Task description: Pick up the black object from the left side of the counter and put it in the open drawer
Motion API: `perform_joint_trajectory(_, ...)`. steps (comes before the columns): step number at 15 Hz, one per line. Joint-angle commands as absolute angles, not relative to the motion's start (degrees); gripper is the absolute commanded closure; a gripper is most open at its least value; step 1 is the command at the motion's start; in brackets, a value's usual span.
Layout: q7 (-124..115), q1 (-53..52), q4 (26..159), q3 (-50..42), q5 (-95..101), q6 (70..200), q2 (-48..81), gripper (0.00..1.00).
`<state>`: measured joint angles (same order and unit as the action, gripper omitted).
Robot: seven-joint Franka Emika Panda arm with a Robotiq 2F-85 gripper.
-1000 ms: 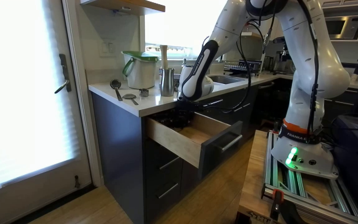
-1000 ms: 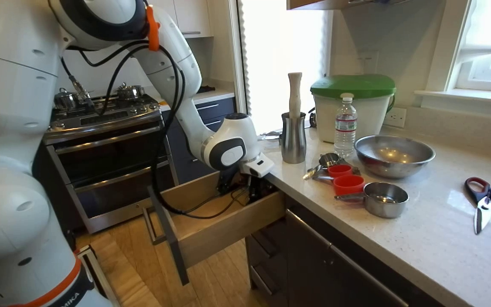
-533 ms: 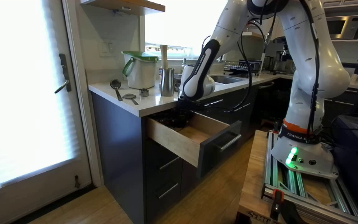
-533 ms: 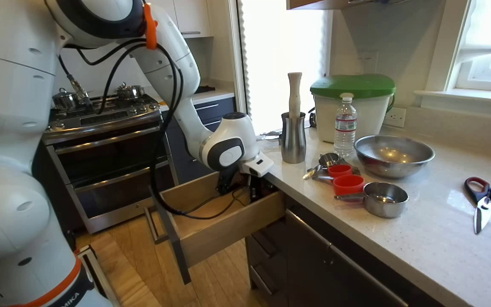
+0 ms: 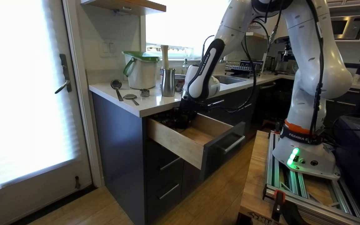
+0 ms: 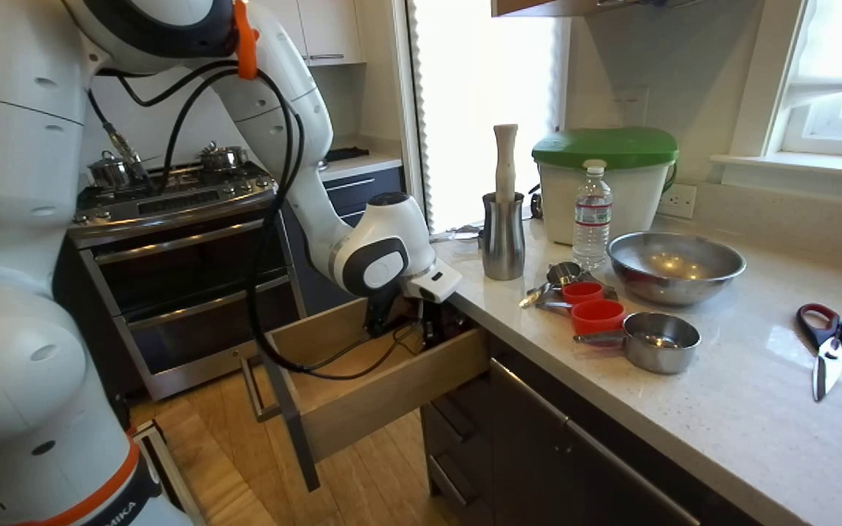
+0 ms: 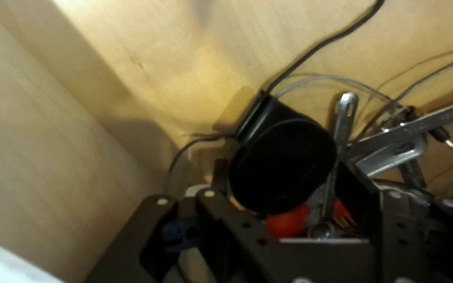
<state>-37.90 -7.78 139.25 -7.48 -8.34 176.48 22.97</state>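
The drawer stands pulled out under the white counter; its wooden side shows in both exterior views [image 5: 175, 142] [image 6: 399, 402], its inner wall in the wrist view [image 7: 53, 157]. My gripper [image 5: 180, 116] points down inside the drawer's rear part; it also shows in an exterior view [image 6: 401, 321] and the wrist view [image 7: 283, 173]. Its fingers are spread. The black object [image 7: 283, 151], rounded and dark, lies between and just beyond the fingertips, low over the drawer bottom. Narrow gaps show beside it. Cables run by it. In both exterior views it is hidden.
In the drawer, a red item [image 7: 287, 223] and metal measuring spoons [image 7: 393, 155] lie near the fingers. The counter [image 6: 742, 409] carries a steel shaker [image 6: 503, 237], a bottle [image 6: 592, 219], a bowl [image 6: 677, 267], red cups [image 6: 598, 316] and scissors [image 6: 834, 343]. Its edge is beside the gripper.
The arm has drawn back a little from the counter, toward the robot's base. The drawer has moved slightly further out. The items on the counter have not moved.
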Motion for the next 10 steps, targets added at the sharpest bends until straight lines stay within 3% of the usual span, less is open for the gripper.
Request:
perform_joint_trajectory(1, -33.27, -7.59, 146.02, -8.0, -9.85, 180.18, 14.83, 0.11)
perform_joint_trajectory(6, -29.84, -5.76, 151.81, -5.8, -7.48, 178.37, 5.76, 0.0)
perform_joint_trajectory(10, -21.13, -4.84, 157.82, -2.92, -8.61, 173.69, -3.95, 0.0)
